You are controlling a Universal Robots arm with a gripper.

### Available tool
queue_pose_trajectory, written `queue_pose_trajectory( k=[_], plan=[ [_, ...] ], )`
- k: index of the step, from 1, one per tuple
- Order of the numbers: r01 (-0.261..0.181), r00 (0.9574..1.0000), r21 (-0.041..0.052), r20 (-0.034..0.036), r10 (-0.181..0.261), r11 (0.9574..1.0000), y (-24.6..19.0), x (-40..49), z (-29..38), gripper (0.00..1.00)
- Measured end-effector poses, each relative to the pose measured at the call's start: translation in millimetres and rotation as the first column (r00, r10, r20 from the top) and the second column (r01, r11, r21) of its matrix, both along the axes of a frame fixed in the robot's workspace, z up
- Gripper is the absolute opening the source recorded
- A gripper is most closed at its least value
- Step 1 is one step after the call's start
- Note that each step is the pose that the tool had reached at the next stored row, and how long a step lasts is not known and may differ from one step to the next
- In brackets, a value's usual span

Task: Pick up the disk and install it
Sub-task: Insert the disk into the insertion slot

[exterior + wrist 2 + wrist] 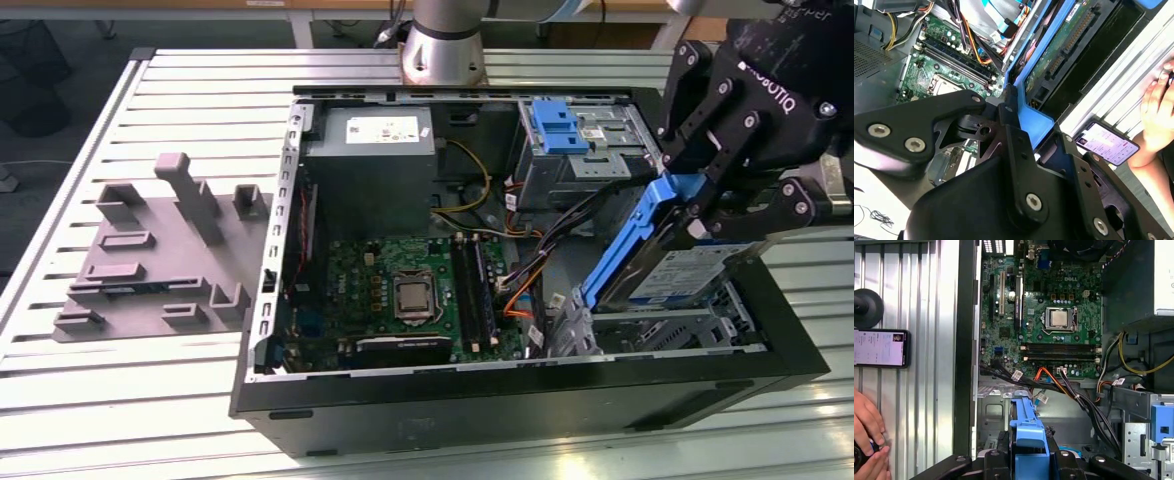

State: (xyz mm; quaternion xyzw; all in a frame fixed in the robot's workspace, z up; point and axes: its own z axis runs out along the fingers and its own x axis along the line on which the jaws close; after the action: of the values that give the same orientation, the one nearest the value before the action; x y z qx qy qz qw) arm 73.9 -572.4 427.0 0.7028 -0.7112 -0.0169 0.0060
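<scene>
**Blue-railed disk (663, 268) clamped over the drive cage**

Exterior view: the gripper (731, 215) has its jaws closed on the disk's upper end. The disk stands tilted, its lower end at the drive cage (667, 330) inside the computer case (534, 400), on the exterior view's right.

Second wrist view: black fingers (1016, 145) pinch the blue rail (1034, 125).

First wrist view: a phone (879, 347) and a person's hand (866, 425) rest on the slatted table (929, 390).

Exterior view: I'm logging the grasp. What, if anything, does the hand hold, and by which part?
The hand holds the disk, clamped on the upper end of its blue plastic rail.
</scene>
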Motion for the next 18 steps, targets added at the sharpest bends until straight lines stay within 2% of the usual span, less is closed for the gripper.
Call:
queue_pose_trajectory(
  k=[5,6,15,17,18],
  plan=[
    [0.000,1.0000,-0.0001,0.0000,0.000,1.0000,0.0,0.0,-0.3,0.37],
    [0.000,1.0000,0.0004,0.0000,0.000,1.0000,0.0,0.1,-1.5,0.44],
    [-0.001,1.0000,0.0001,0.0000,0.001,1.0000,0.0,0.0,-17.6,0.44],
    [-0.001,1.0000,0.0001,0.0000,0.001,1.0000,0.0,0.0,-21.2,0.42],
    [-0.001,1.0000,-0.0001,0.0000,0.001,1.0000,0.0,0.1,-23.0,0.36]
  ],
)
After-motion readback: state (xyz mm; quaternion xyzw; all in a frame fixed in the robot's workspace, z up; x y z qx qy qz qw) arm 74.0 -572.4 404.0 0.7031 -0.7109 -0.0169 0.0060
